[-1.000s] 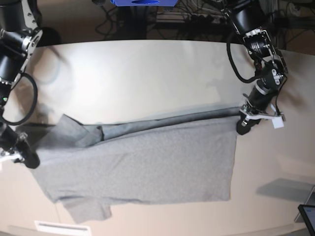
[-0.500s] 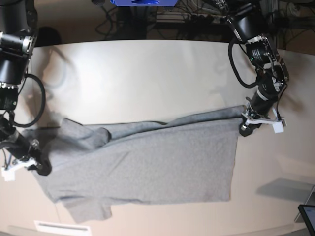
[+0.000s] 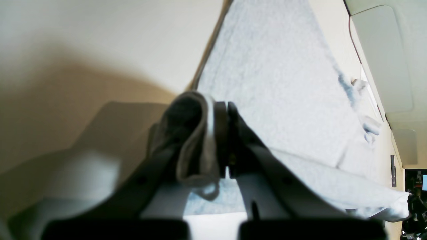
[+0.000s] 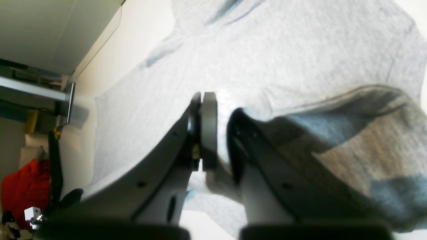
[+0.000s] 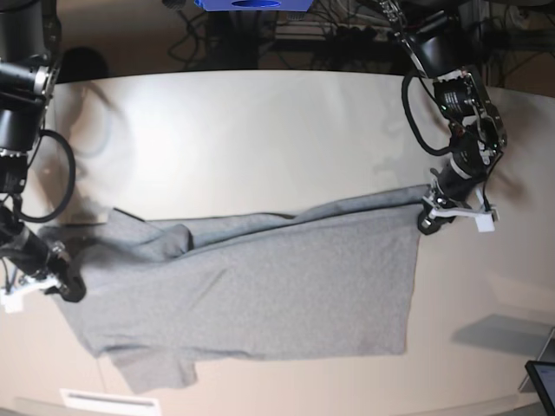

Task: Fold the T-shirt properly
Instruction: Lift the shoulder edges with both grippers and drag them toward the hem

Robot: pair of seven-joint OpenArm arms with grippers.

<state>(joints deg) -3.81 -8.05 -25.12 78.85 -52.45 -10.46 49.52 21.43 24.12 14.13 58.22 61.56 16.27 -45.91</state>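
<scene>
Left end effector [image 5: 431, 218]: pinching shirt [image 5: 260, 295] hem corner.
Right end effector [image 5: 65, 286]: pinching shoulder edge.
Shirt: on counter [image 5: 260, 130], spanning both end effectors.
Technique: carry both edges level, equal tension.

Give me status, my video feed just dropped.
Both grippers, left and right, shut on T-shirt edges. Shirt spread on table, far edge doubled over. Nothing in the way.

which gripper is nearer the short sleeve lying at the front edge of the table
Right. The right gripper pinches the T-shirt just above that sleeve; the left gripper grips the far opposite corner.
</scene>
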